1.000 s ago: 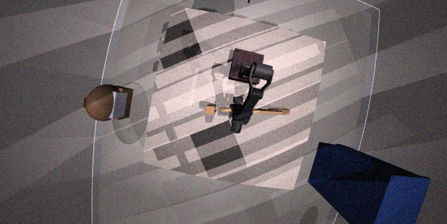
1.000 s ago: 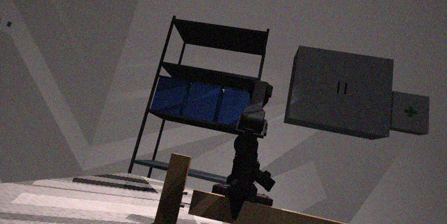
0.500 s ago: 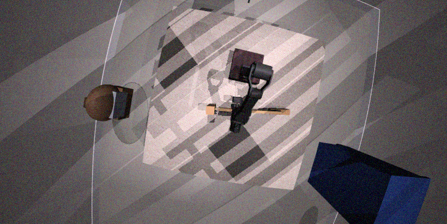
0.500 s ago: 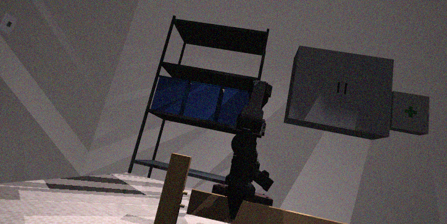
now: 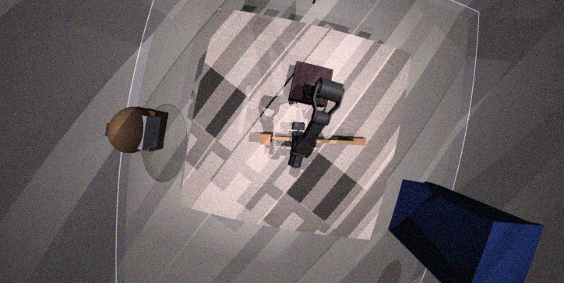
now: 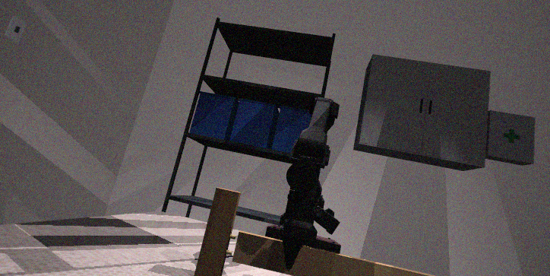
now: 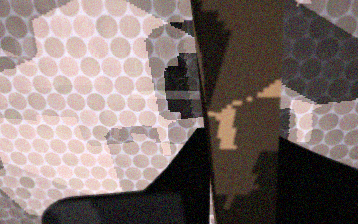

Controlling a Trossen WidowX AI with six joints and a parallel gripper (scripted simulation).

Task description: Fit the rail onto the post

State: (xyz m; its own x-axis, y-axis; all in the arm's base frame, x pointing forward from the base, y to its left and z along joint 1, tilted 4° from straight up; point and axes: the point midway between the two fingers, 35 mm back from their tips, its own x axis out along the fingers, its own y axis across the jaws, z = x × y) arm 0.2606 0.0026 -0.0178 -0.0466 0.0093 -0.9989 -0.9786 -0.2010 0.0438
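The rail (image 5: 283,138) (image 6: 257,249) (image 7: 245,65) is light brown wood. Its near end is raised off the table beside the upright post (image 5: 265,138) (image 6: 218,231), with a narrow gap between them. Two short pegs show in that gap in the exterior view, the upper peg (image 6: 232,236) and the lower peg (image 6: 229,252); I cannot tell whether their tips are inside the holes. The far end lies at the footboard block (image 5: 360,141); the bracket is not clear. My gripper (image 6: 291,255) (image 7: 223,133) is shut on the rail, nearer the post end, one finger on each side.
The arm's dark red base plate (image 5: 311,79) stands behind the rail. A black shelf rack with blue bins (image 6: 254,123) and a grey wall cabinet (image 6: 423,112) are in the background. A brown rounded object (image 5: 125,129) is at the left and a large blue object (image 5: 453,233) at the lower right.
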